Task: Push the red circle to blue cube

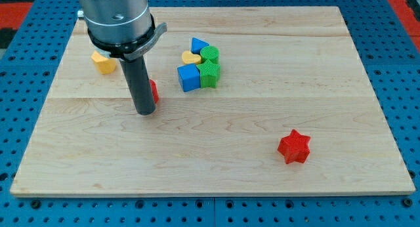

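**Red circle beside the rod on a pale wooden worktop**

Red circle (153, 90), mostly hidden, touches the view's right side of my tip (145, 113). Blue cube (188, 77) lies near, toward the view's right, clustered with a green block (209, 74), yellow heart (191, 58), and blue triangle (198, 44). The worktop (262, 174) rests on blue perforated board (210, 214). The arm carries no fingers; nothing is grasped.

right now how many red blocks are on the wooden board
2. A red star block sits alone toward the view's bottom right. A red circle block is mostly hidden behind my tip, peeking out on its right. Others could be hidden behind the rod.
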